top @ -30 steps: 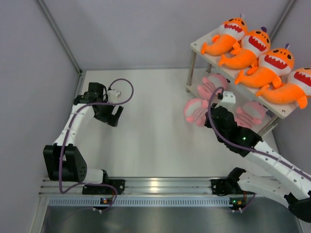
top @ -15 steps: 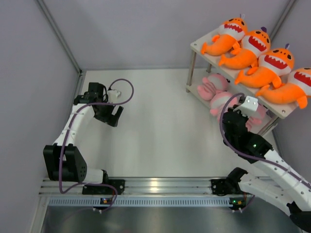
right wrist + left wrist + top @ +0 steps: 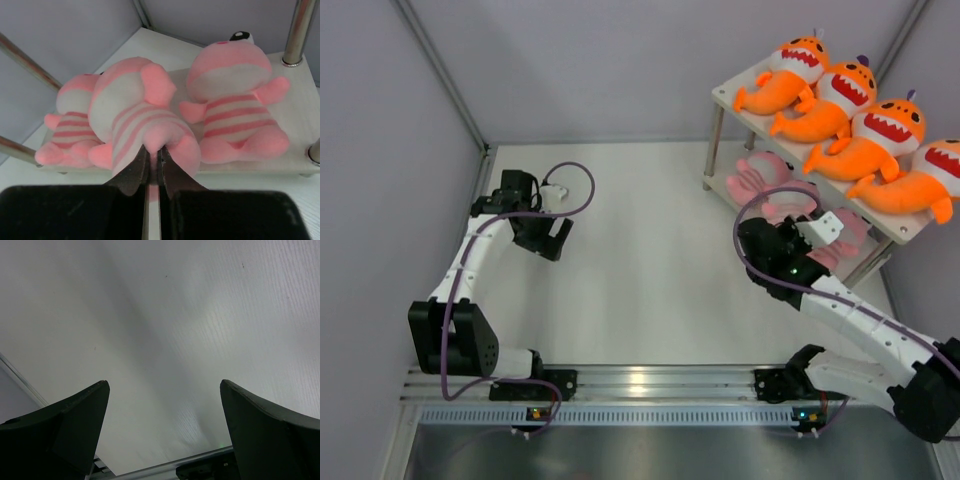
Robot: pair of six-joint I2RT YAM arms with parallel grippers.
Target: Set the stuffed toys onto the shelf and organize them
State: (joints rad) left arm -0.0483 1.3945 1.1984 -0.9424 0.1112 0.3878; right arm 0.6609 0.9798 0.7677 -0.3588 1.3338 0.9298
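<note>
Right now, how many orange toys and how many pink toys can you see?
Orange shark plush toys: 4
Pink striped plush toys: 3
Total: 7

**Twin tabletop arms, white and black**

Left arm point(image 3: 470, 255) and right arm point(image 3: 865, 320): white tubular links, black joint housings, black bases point(image 3: 535, 385). One purple cable point(image 3: 575, 180) looped along each. Small green indicator light point(image 3: 790, 271) on the right arm. Fingers point(image 3: 65, 435) dark, wedge-shaped.
</note>
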